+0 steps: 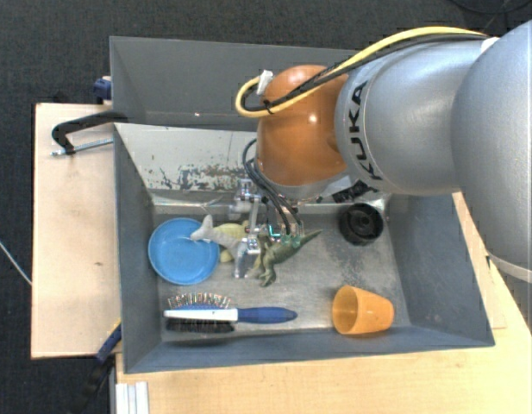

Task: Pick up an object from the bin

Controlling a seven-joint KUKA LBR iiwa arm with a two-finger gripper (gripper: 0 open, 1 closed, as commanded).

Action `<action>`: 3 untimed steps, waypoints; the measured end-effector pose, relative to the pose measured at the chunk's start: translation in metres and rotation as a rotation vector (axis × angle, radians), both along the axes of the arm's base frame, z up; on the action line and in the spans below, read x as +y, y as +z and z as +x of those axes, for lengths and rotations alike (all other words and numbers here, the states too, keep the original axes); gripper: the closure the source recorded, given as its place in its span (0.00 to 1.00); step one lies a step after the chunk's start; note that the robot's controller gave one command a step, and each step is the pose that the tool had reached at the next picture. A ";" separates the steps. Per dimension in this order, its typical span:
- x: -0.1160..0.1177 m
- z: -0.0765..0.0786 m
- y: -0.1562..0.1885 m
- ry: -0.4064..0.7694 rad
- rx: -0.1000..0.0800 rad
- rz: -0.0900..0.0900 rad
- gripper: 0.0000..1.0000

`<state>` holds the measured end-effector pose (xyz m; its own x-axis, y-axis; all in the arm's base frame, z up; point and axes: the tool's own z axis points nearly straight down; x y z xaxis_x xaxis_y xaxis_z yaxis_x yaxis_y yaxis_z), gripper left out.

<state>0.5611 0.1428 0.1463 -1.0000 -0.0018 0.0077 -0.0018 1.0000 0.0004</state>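
Arm: the silver arm (pixel 438 102) reached in from the right, its orange wrist cover (pixel 296 128) hanging over the middle of the bin (pixel 132 231).
Gripper: the gripper (pixel 247 229) was down near the bin floor, left of centre, beneath the orange cover.
Grip state: released; its two metal fingers (pixel 247 261) stood apart, one toward the back wall and one toward the front, and nothing was clearly clamped between them.
Pale toy: a small white and yellow toy animal (pixel 218 229) lay just left of the gripper, its right end reaching toward the gap between the fingers.
Green dinosaur: a small green dinosaur (pixel 281 250) lay just right of the front finger, touching it or nearly so.
Blue dish: a round blue dish (pixel 179 253) lay by the left wall, touching the pale toy.
Brush: a hairbrush with a blue handle (pixel 227 316) lay along the front wall, apart from the gripper.
Orange cup: an orange cup (pixel 362 310) lay on its side at the front right, well apart.
Black ring: a black ring (pixel 361 222) sat to the right, near the arm.
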 end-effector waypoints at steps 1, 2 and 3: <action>-0.023 0.019 -0.068 -0.131 -0.002 -0.002 0.00; -0.023 0.028 -0.036 0.333 -0.016 0.002 0.00; -0.013 0.038 -0.072 0.396 -0.013 0.003 0.00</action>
<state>0.5989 0.1301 0.0740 -0.9217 -0.3877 -0.0057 -0.3878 0.9218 0.0008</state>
